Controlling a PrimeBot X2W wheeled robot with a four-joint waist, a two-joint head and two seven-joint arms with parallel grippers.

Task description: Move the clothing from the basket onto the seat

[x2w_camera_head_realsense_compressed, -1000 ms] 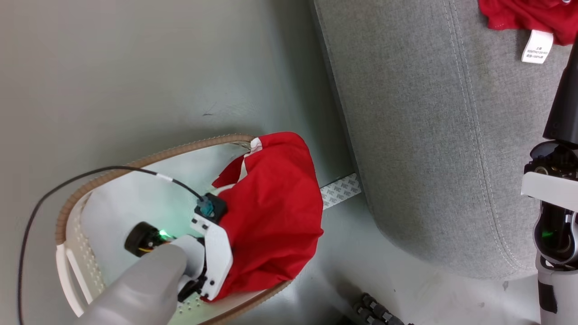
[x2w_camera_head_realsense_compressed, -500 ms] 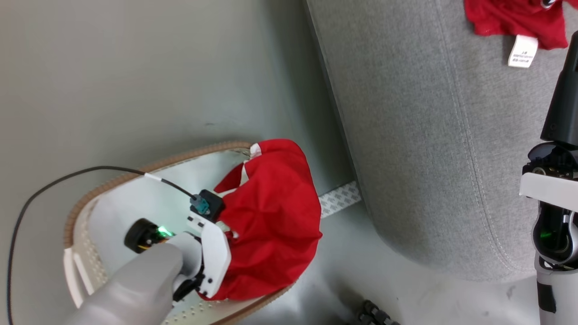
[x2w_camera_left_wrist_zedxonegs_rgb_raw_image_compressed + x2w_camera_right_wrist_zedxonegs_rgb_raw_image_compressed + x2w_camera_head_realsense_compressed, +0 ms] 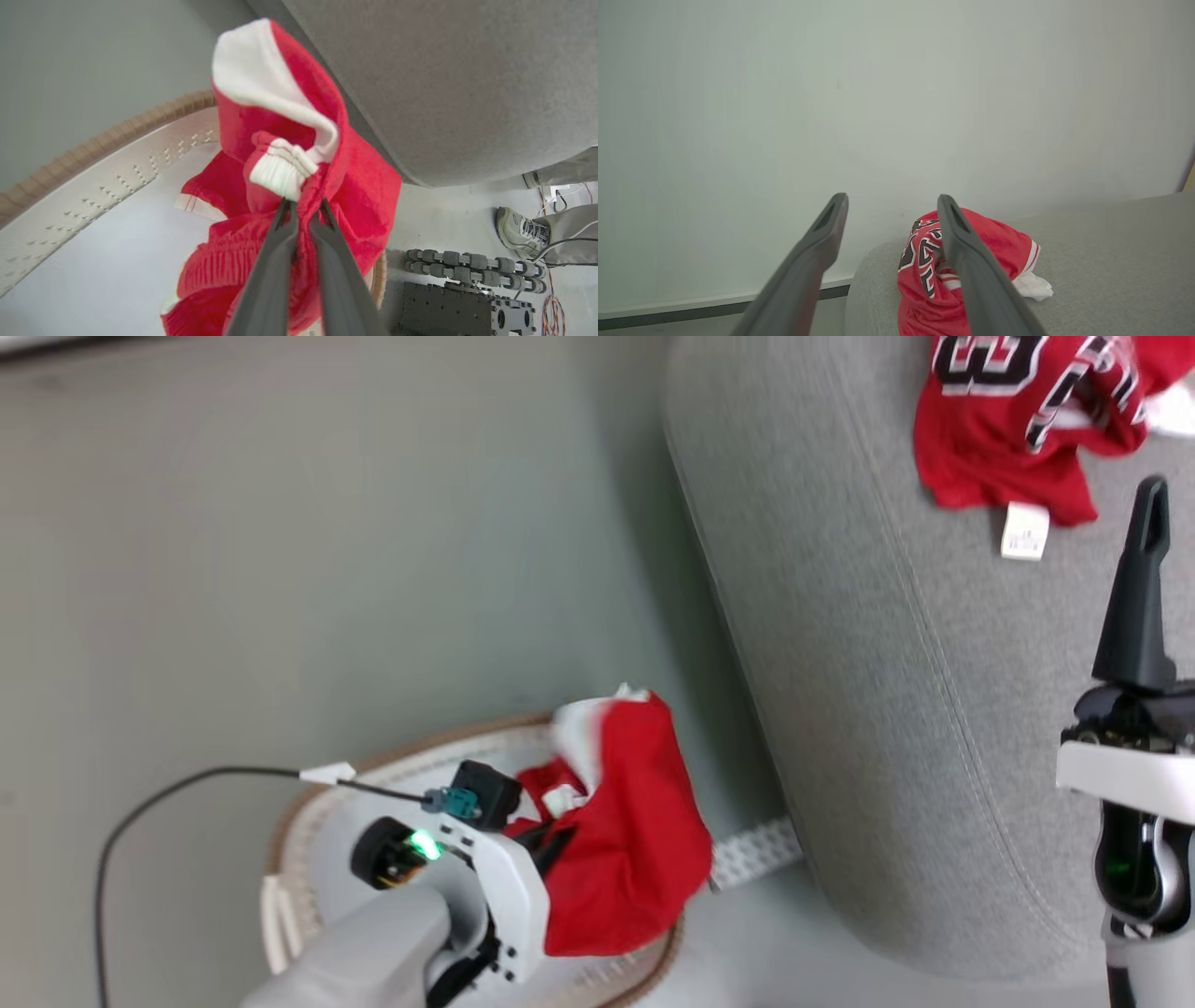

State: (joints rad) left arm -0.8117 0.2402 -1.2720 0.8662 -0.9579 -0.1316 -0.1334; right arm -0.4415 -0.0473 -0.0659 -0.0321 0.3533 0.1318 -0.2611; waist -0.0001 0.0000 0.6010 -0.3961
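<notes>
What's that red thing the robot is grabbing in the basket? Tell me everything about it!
The red garment is soft, crumpled cloth with white trim and a gathered, stretchy-looking band. The left hand is shut on a bunched fold just below a white ribbed edge. The top part stands up and flops over, showing a broad white patch. The lower part hangs down into the white basket, which sits beside the grey seat.
</notes>
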